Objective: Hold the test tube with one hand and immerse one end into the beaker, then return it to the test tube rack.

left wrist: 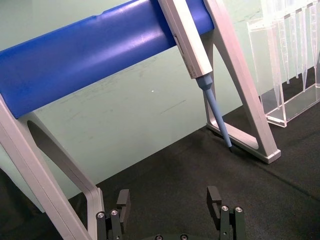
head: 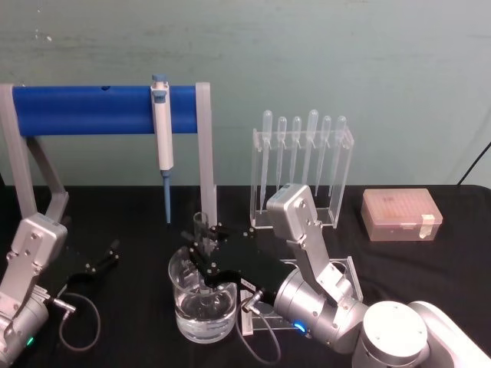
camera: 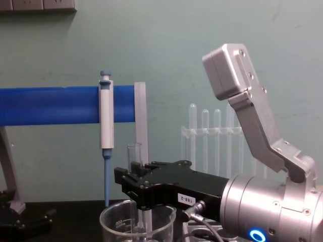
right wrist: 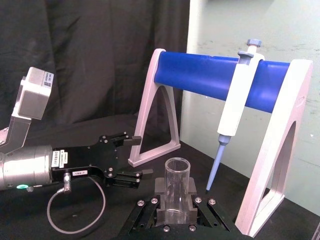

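Left black two-jaw gripper (head: 106,258) hangs low over the black tabletop (head: 138,222) at the left, its jaws spread wide with nothing between them. Right of it, the right black two-jaw gripper (head: 204,245) clamps the clear glass test tube (head: 201,222) upright, the tube's lower end down inside the wide clear glass beaker (head: 201,314). Further right stands the clear acrylic rack (head: 257,176), well apart from the tube.

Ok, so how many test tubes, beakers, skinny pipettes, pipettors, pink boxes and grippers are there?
Test tube: 1
Beaker: 1
Pipettes: 6
Pipettor: 1
Pink box: 1
Grippers: 2, right gripper above the beaker, shut on the test tube; left gripper open, at the left
Total: 12
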`<state>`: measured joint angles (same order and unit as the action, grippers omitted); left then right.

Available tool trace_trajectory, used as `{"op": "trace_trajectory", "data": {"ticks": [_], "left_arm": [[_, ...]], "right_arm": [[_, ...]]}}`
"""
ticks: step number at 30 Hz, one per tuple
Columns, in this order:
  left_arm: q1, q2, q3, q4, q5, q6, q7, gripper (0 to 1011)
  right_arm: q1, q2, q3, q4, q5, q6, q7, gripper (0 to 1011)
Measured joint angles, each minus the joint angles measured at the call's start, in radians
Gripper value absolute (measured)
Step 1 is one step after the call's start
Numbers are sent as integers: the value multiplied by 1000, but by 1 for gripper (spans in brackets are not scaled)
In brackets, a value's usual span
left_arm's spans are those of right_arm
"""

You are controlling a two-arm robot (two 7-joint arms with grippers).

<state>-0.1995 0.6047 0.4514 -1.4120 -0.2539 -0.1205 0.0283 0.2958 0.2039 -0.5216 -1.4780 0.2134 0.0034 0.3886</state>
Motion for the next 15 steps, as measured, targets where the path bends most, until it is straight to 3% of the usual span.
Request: {"op": "trace_trajectory", "data": {"ticks": [15], "left_arm": [[0, 0, 0, 0, 0, 0, 0, 1000]], "right_arm": [[0, 0, 0, 0, 0, 0, 0, 230]]}}
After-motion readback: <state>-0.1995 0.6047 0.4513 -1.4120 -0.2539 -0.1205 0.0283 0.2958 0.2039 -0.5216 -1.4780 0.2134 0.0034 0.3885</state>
